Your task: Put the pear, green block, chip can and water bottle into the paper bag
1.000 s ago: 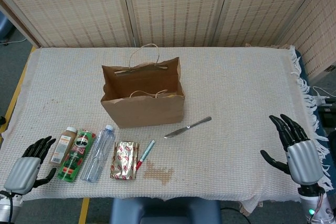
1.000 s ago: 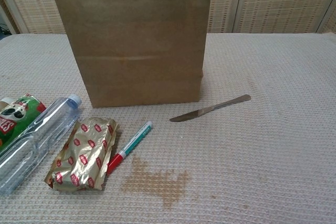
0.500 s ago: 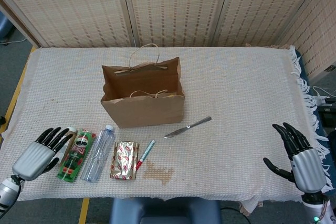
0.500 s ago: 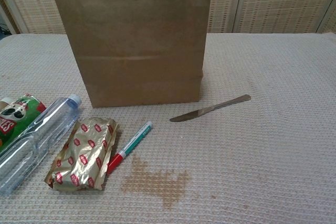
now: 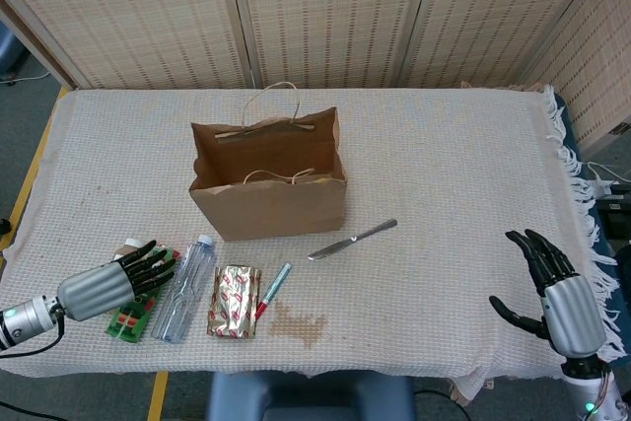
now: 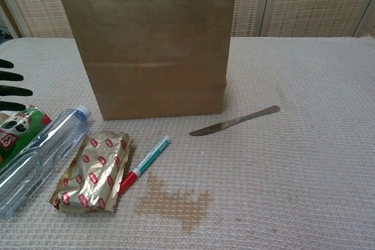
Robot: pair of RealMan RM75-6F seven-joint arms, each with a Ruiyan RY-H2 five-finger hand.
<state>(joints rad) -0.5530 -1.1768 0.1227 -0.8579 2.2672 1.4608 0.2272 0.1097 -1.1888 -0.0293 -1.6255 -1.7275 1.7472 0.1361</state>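
The green chip can (image 5: pixel 128 318) (image 6: pixel 13 130) lies near the table's front left edge. My left hand (image 5: pixel 110 283) (image 6: pixel 12 91) lies across it with fingers spread, gripping nothing; contact cannot be told. Just right of the can lies the clear water bottle (image 5: pixel 185 287) (image 6: pixel 40 155), its cap pointing away from me. Behind them the brown paper bag (image 5: pixel 268 194) (image 6: pixel 152 45) stands upright and open; what is inside it is mostly hidden. No pear or green block shows on the table. My right hand (image 5: pixel 564 295) hovers open at the front right edge.
A gold foil packet (image 5: pixel 234 300) (image 6: pixel 92 171) and a red-green marker (image 5: pixel 273 289) (image 6: pixel 144 163) lie right of the bottle. A butter knife (image 5: pixel 351 240) (image 6: pixel 235 121) lies right of the bag. A brown stain (image 5: pixel 299 324) marks the cloth. Folding screens stand behind the table.
My left hand has swung in from the front left corner to lie over the chip can, now hiding the small brown bottle beside it. The right hand has dropped slightly.
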